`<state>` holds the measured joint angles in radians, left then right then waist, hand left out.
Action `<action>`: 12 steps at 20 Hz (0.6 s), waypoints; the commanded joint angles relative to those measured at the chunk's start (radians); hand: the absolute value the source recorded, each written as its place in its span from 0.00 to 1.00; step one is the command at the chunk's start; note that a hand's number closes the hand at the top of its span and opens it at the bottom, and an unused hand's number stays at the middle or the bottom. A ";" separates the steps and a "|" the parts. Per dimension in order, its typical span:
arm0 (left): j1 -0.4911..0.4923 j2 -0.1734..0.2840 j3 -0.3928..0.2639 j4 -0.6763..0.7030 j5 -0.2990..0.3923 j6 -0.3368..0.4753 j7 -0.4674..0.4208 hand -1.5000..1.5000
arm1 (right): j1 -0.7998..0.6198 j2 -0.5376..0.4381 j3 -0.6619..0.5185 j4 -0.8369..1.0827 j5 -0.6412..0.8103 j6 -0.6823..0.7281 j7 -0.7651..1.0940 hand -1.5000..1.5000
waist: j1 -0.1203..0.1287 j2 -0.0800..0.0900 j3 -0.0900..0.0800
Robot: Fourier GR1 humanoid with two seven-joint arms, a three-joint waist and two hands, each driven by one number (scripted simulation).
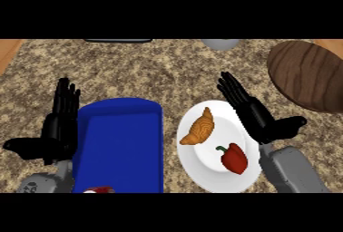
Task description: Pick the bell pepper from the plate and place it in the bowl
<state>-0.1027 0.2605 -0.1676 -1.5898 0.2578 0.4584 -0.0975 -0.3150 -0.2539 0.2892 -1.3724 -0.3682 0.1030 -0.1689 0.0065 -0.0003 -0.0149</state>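
1. Head view showed a white plate (201, 174) low and right of the middle, on a speckled counter (147, 68).
2. The red pepper (234, 159) lay on the plate at about 5 o'clock from the plate's middle. A brown pastry (200, 128) lay at about 11 o'clock.
3. The right hand (251, 108) was over the plate's right edge with its fingers straight and apart. It held nothing.
4. The pepper was at 7 o'clock from that hand, close but not touched.
5. The left hand (59, 122) rested at 9 o'clock, fingers straight, beside a blue thing (120, 145) that looked like a tray.
6. I think the job was at the reaching step; the pick had not happened.
7. Next, the right hand needed to go down to the pepper, close round it, and not bump the pastry.
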 commanded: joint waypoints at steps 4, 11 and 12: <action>-0.023 0.035 -0.074 0.031 0.059 -0.180 0.093 0.50 | 0.045 -0.187 0.034 -0.143 0.203 -0.036 0.036 1.00 | -0.048 -0.009 0.012; -0.006 0.009 -0.147 0.026 0.127 -0.290 0.160 0.50 | 0.302 -0.255 0.002 -0.261 0.480 -0.372 -0.012 0.00 | -0.067 -0.010 0.014; -0.018 0.024 -0.152 -0.009 0.132 -0.302 0.203 0.50 | 0.320 -0.276 0.030 -0.363 0.463 -0.313 0.004 0.00 | -0.049 -0.010 0.014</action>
<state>-0.1010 0.2806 -0.2884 -1.5717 0.3625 0.2108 0.0391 -0.1313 -0.5142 0.2724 -1.5724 0.0110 -0.1516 -0.1269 -0.0669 -0.0130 -0.0045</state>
